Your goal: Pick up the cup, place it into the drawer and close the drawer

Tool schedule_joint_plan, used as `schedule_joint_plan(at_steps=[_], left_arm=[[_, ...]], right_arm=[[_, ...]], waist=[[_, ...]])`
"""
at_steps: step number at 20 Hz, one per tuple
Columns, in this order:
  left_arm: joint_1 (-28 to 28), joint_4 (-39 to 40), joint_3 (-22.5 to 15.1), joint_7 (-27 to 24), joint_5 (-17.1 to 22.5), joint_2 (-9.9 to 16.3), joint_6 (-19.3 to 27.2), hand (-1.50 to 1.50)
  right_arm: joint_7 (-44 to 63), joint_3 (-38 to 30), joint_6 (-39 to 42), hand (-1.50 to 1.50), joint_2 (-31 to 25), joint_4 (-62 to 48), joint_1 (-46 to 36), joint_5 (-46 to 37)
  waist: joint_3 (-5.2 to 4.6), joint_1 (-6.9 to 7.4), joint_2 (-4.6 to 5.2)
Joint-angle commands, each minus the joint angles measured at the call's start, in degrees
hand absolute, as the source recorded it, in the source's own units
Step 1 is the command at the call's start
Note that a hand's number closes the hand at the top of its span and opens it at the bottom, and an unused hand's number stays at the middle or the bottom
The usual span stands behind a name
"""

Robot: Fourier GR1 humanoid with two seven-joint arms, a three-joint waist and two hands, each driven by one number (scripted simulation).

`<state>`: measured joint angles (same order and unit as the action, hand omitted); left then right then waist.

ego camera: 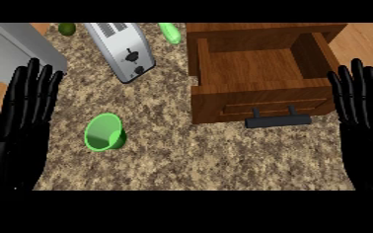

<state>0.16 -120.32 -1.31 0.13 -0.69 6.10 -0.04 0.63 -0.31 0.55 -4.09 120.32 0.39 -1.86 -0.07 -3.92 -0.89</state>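
Granite counter [218, 158]: toaster [120, 49] beyond cup [104, 132].

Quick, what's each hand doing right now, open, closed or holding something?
Left hand: open, fingers straight up, holding nothing, at the view's left edge.
Right hand: open, fingers straight up, holding nothing, at the right edge.

The table [218, 158] looks like speckled, polished brown stone; the drawer [255, 69] is smooth brown wood with a matt black handle [278, 122]; the toaster [120, 49] is brushed silver metal; the cup [104, 132] is glossy green plastic.
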Motion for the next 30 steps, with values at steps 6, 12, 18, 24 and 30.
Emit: schedule_joint_plan(at_steps=[6,12,18,24,30], left_arm=[[-2.07,3.45,4.53,-3.35,22.29,8.98,-20.71,-1.50],[-6.80,14.76,6.57,7.34,30.35,6.40,-16.58,-1.50],[-8.38,29.78,8.96,-2.02,22.59,7.00,-21.17,-1.50],[-10.41,41.52,9.82,-7.31,19.03,7.86,-24.72,-1.50],[-9.76,57.18,12.58,-20.36,12.57,9.76,-27.84,-1.50]], right_arm=[[-2.40,-0.53,2.30,-1.50,-0.47,-1.39,-1.09,2.65],[8.44,2.20,5.43,-1.50,-2.84,-5.29,-7.60,3.54],[6.17,-1.03,7.33,-1.50,-3.70,-10.28,-10.55,5.99],[3.93,-2.59,5.98,-1.50,-3.35,-15.14,-15.63,4.32],[1.78,-4.13,9.29,-1.50,-4.68,-13.96,-11.66,6.78]], waist=[[0.02,3.99,1.00],[0.06,3.85,1.01],[0.06,3.68,1.03],[0.04,3.82,1.08],[0.03,3.52,1.08]])
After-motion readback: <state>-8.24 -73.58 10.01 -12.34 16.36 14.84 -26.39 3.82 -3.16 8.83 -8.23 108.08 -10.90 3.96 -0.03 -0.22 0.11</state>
